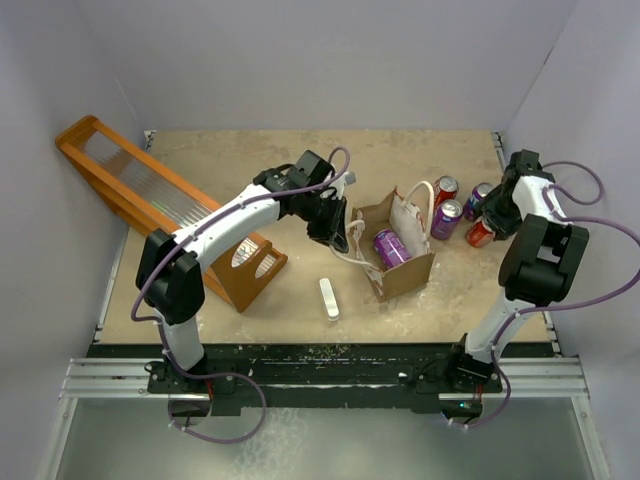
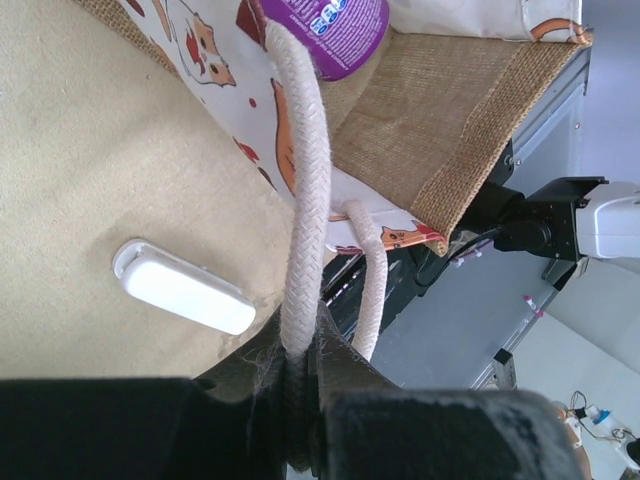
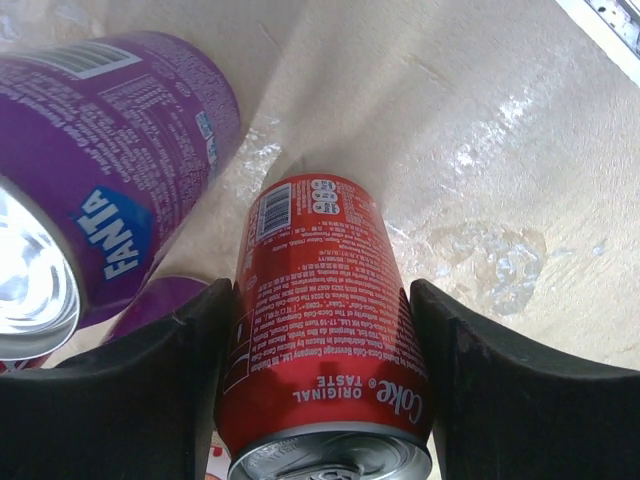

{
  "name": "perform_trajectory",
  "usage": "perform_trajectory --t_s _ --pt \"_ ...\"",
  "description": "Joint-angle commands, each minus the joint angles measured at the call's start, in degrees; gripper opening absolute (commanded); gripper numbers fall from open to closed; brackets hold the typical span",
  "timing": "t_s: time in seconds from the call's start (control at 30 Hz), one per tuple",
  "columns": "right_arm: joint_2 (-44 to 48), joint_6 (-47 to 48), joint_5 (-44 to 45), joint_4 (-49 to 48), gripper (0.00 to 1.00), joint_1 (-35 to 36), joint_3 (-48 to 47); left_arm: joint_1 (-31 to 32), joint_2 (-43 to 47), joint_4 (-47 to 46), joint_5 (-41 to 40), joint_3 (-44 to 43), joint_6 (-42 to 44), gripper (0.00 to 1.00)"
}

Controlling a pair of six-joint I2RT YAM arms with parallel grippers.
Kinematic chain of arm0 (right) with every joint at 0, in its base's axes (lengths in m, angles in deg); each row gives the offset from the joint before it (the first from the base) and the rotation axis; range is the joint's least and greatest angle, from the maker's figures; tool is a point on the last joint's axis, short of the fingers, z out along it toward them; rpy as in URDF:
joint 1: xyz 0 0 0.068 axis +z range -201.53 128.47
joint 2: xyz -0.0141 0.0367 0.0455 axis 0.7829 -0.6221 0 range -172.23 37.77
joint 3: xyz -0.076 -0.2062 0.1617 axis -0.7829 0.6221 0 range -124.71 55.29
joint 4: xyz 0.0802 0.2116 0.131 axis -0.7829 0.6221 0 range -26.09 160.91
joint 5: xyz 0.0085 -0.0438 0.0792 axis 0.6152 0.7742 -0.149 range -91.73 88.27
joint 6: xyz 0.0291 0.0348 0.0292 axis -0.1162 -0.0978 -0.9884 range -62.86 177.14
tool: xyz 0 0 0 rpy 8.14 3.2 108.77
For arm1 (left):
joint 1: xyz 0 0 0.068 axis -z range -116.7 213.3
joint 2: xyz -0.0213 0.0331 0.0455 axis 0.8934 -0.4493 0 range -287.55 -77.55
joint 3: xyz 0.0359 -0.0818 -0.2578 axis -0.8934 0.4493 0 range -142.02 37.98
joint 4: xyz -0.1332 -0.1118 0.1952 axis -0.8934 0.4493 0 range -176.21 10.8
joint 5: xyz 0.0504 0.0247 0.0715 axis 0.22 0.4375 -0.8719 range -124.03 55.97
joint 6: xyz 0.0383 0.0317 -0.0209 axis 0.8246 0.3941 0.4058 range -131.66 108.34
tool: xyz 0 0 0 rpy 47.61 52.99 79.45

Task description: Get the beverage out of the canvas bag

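Currently the canvas bag [image 1: 402,262] sits near the middle of the table [image 1: 250,160], mouth open toward the overhead camera, with a purple can [image 1: 390,247] still inside it. The left gripper [image 1: 338,232] is at the bag's 9 o'clock edge, and its jaws are clenched on the white rope handle [image 2: 305,190]; the left wrist view shows the rope running from between the fingers up to the printed side panel. A white oblong object [image 1: 329,298] lies on the table at the bag's 8 o'clock, apart from it. The right gripper [image 1: 492,212] is at the bag's 2 o'clock, among a cluster of cans standing outside the bag. Its fingers [image 3: 150,390] are opening on both sides of a red can [image 3: 320,330]. A purple Fanta can [image 3: 100,200] stands just beside the red can. An orange rack [image 1: 150,200] lies at the bag's 9 o'clock, beyond the left arm.
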Motion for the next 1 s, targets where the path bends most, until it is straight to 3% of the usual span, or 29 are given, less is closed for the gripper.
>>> perform_trajectory --t_s 0.0,0.1,0.4,0.63,0.77,0.87,0.97 --pt "3.2 2.3 -3.4 -2.7 0.81 0.1 -0.4 -0.3 -0.3 0.1 1.0 -2.0 2.1 0.00" --pt "5.0 4.0 -5.7 -3.4 0.99 0.0 1.3 -0.3 -0.1 -1.3 2.0 -0.7 2.0 0.00" --pt "15.4 7.4 -3.4 -1.8 1.00 0.2 5.6 -0.1 3.1 -7.2 4.7 6.7 0.1 0.00" --pt "31.0 8.3 -7.6 -1.0 1.00 0.2 22.7 -0.1 3.4 -7.2 6.8 7.4 1.3 0.00" --pt "41.4 8.1 -17.5 -0.8 0.96 0.1 33.1 -0.1 2.6 -8.5 9.0 8.3 1.1 0.00" --pt "48.2 5.3 -29.0 -1.2 0.94 0.3 36.5 -0.1 2.3 -8.5 10.2 8.4 1.2 0.00" --pt "54.5 2.0 -37.1 -2.8 0.99 0.7 36.9 -0.1 2.5 -7.8 10.9 8.4 1.9 0.00"
